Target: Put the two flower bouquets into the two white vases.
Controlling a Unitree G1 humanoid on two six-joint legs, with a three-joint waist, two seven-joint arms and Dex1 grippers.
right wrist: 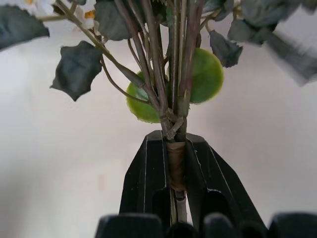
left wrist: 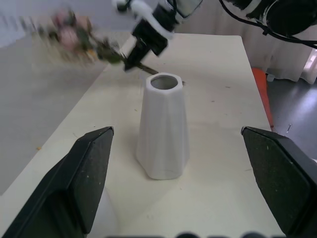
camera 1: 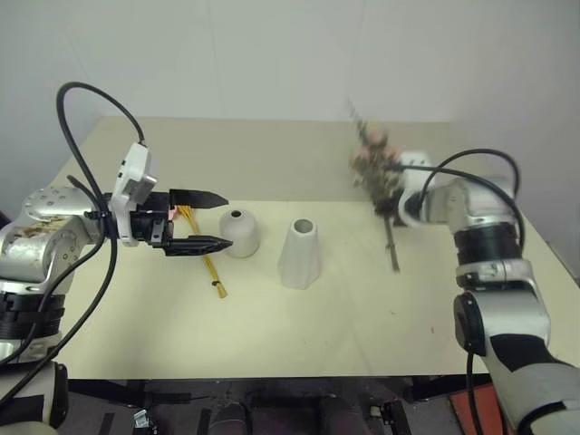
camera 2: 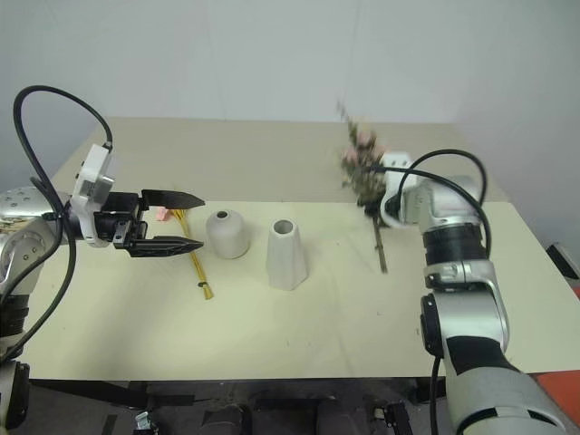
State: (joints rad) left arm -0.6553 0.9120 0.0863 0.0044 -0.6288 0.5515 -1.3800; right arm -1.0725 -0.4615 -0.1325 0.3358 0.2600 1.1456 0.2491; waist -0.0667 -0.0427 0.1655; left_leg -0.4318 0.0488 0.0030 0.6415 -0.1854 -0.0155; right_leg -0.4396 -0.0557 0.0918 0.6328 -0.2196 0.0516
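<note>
Pale cream tabletop (camera 1: 299,317) against a plain white wall is what I see from the head camera, with 2 white vases standing near its middle. My left gripper (camera 1: 210,220) hangs above the left part of the table with its 2 black fingers spread wide and nothing between them, pointing across toward the vases. Its tips sit just beside the short round vase (camera 1: 239,232), which stands directly ahead of them. Beyond that vase, further along the same line, stands the taller faceted vase (camera 1: 300,253); through the left wrist camera I see it framed between the open fingers, upright, its mouth open at the top.

Under the left gripper the slim bouquet (camera 1: 201,249) lies flat on the table, its yellow-orange stems running from beneath the wrist toward the near edge, just left of the round vase and apart from it.

My right gripper (right wrist: 174,163) is clamped on the bushy bouquet (camera 1: 373,169). From the right wrist camera I see both fingers pressed against the wrapped part of the dark stems, leaves and 2 round green pieces fanning out past the tips. The head camera shows this bouquet raised off the table, pink blooms up, its stem end trailing down toward the surface, well right of the tall vase.
</note>
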